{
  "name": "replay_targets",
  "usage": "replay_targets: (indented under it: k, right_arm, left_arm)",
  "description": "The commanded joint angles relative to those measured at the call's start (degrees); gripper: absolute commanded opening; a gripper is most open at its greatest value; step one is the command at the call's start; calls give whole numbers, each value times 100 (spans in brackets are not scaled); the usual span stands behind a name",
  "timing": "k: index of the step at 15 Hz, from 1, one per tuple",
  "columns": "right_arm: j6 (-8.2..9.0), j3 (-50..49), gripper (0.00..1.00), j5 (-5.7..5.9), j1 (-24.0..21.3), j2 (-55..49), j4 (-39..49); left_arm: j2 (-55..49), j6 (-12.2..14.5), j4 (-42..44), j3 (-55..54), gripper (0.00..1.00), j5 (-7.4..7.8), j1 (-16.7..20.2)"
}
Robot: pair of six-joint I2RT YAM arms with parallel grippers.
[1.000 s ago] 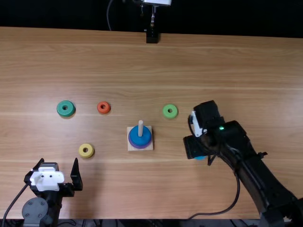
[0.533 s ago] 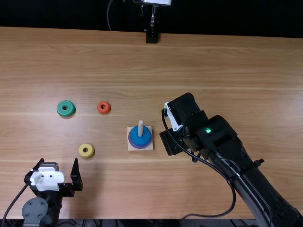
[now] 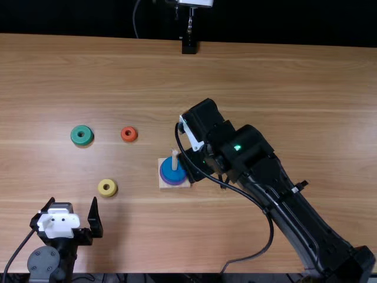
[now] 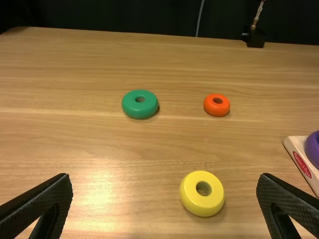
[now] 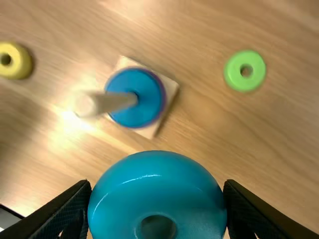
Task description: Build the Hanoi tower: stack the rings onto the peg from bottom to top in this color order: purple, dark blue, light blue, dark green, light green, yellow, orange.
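Observation:
My right gripper [image 3: 197,165] is just right of the peg base; in the right wrist view my right gripper [image 5: 157,199] is shut on the light blue ring [image 5: 149,191], held beside the peg [image 5: 112,102]. The dark blue ring [image 3: 171,171] lies over the purple ring [image 3: 173,183] around the peg [image 3: 175,160]. My left gripper [image 3: 72,218], also my left gripper [image 4: 164,199], stands open near the yellow ring [image 3: 107,188]. The dark green ring [image 3: 76,135] and orange ring [image 3: 129,130] lie on the table, as does the light green ring [image 5: 236,77].
The peg's square wooden base [image 3: 162,183] sits mid-table. A black stand [image 3: 189,46] is at the far table edge. The right arm's cable loops over the table's near side.
The right arm has moved left, from beyond the light green ring's side to the peg base, carrying the light blue ring. The left arm has stayed still.

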Motion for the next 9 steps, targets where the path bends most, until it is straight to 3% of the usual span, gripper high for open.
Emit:
replay_targets:
  k: [1, 9]
  right_arm:
    - [6, 426, 0, 34, 11, 235, -43]
    - [6, 1726, 0, 66, 319, 973, -433]
  left_arm:
    - [-67, 32, -474, -607, 100, -11, 29]
    - [-67, 32, -474, -607, 100, -11, 29]
